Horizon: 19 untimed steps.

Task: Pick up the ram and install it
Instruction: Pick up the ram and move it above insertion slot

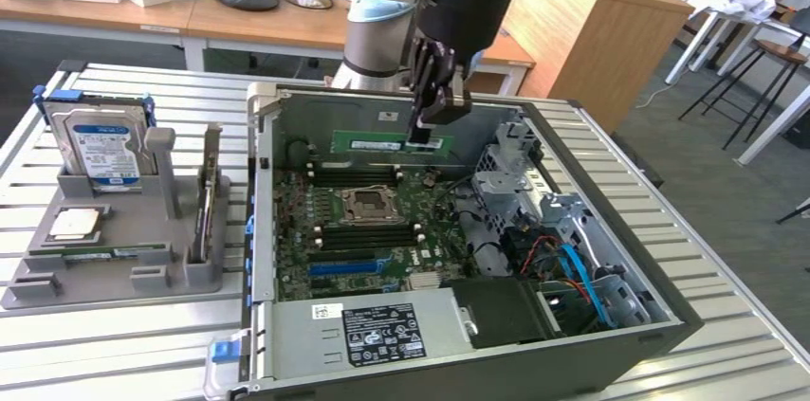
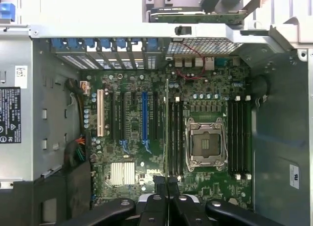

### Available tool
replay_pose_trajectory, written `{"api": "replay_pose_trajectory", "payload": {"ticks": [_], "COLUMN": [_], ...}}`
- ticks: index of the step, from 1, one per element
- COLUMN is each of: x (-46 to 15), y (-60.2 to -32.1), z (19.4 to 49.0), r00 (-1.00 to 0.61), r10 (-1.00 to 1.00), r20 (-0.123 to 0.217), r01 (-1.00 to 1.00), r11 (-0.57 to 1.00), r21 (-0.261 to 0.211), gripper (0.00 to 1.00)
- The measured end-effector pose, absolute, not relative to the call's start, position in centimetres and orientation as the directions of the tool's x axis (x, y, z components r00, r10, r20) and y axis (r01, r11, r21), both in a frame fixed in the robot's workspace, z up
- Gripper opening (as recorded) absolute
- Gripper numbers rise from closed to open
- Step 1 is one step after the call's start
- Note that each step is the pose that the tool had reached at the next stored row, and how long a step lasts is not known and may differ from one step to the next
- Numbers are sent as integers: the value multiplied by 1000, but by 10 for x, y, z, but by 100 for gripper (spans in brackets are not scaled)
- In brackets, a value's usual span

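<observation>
- My jaws (image 1: 428,128) are squeezed shut on the ram (image 1: 379,144). I pinch its 2 flat sides close to 1 end, so most of the stick pokes out past me.
- The ram hangs from me inside the open computer case (image 1: 671,311), up above the motherboard (image 2: 215,189). It looks like it is not in a slot yet.
- I think the ram is very light, thin and stiff. It will not bend, but it could crack if it gets pushed in crooked. Its little chips look easy to hurt.
- I think the best place to hold it is on the flat sides near the top edge. That is away from the bottom edge that goes in a slot. Held near 1 end, it may tip a bit.
- Counting: 1 ram in me and 1 square socket (image 2: 205,143) down below me. Long dark slots sit on 2 sides of that socket, but I cannot count them for sure.
- Far off to my side, outside the case, are 1 grey holder (image 1: 76,278), 1 hard drive (image 1: 104,145) and 1 upright card (image 1: 207,197).
</observation>
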<state>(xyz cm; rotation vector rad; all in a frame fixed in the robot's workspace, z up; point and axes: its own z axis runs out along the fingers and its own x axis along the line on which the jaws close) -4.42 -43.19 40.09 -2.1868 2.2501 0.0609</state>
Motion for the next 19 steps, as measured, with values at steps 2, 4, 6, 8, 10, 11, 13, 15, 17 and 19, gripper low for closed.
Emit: {"api": "replay_pose_trajectory", "payload": {"ticks": [2, 4, 6, 8, 10, 11, 13, 15, 17, 19], "x": [-44, -44, -44, -44, -44, -44, -44, -44, -44, -44], "y": [-428, -424, -420, -416, -412, -410, -407, -407, -407, -406], "z": [401, 401, 401, 400, 400, 400, 400, 400, 400, 400], "r00": [-29, -29, -29, -29, -29, -29, -29, -29, -29, -29], "r10": [-999, -999, -999, -999, -999, -999, -999, -999, -999, -999], "r20": [-29, -29, -29, -29, -29, -29, -29, -29, -29, -29], "r01": [-999, -999, -999, -999, -999, -999, -999, -999, -999, -999], "r11": [28, 28, 28, 28, 28, 28, 28, 28, 28, 28], "r21": [26, 26, 26, 26, 26, 26, 26, 26, 26, 26], "gripper": [12, 12, 12, 12, 12, 12, 12, 12, 12, 12]}}
